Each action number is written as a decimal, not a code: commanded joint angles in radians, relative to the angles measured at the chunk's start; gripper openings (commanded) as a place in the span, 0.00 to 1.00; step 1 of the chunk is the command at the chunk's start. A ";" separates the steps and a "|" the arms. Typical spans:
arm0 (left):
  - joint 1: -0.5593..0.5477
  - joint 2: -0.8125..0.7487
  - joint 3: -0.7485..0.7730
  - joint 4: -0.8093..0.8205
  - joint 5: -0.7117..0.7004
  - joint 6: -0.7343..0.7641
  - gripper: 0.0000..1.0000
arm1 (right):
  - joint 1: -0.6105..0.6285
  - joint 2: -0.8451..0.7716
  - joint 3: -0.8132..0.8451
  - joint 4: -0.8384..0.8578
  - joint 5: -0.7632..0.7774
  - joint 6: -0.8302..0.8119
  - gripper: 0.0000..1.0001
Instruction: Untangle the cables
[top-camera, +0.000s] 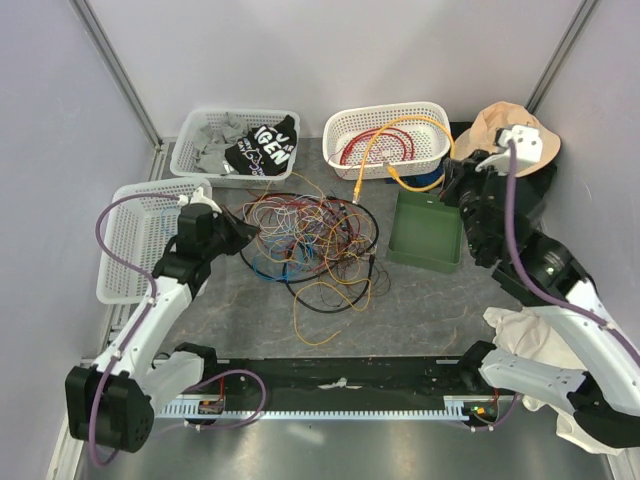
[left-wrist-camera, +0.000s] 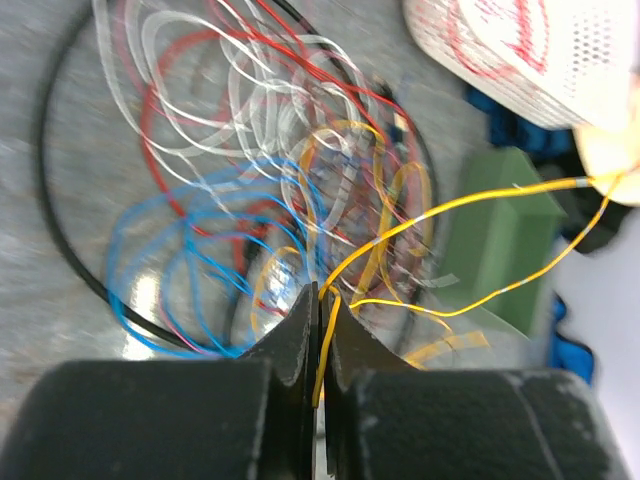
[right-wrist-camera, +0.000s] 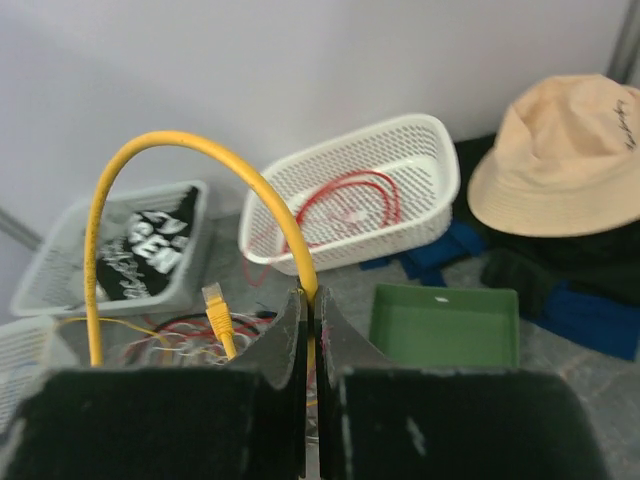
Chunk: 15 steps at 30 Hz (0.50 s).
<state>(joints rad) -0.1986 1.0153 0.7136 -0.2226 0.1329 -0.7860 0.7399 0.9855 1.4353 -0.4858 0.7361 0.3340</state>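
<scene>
Grey tabletop (top-camera: 430, 300) carries the cables (top-camera: 310, 235) in a loose tangled heap at its centre. Your left arm (top-camera: 150, 310) reaches low to the heap's left edge, left gripper (left-wrist-camera: 320, 300) pinched tight on a thin yellow wire (left-wrist-camera: 480, 200). Your right arm (top-camera: 560, 300) bends toward the white basket (right-wrist-camera: 447, 175), right gripper (right-wrist-camera: 310, 300) clamped on a thick yellow network cable (right-wrist-camera: 180, 145) that arches upward.

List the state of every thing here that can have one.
left gripper, shut on a yellow wire that leads out of the heap.
right gripper, shut on a yellow network cable that arches upward.
cable heap, tangled.
red coil, lying in the white basket.
green tray, empty.
bucket hat, lying crown up.
</scene>
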 joint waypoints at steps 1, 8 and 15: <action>-0.018 -0.130 -0.092 -0.003 0.122 -0.103 0.02 | -0.055 0.013 -0.169 -0.010 0.087 0.104 0.00; -0.038 -0.288 -0.181 0.008 0.094 -0.102 0.02 | -0.400 0.015 -0.453 0.073 -0.194 0.344 0.00; -0.038 -0.314 -0.200 0.011 0.099 -0.102 0.02 | -0.473 0.067 -0.520 0.121 -0.193 0.401 0.00</action>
<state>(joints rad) -0.2329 0.7139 0.5274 -0.2367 0.2127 -0.8627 0.2832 1.0267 0.9138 -0.4580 0.5629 0.6712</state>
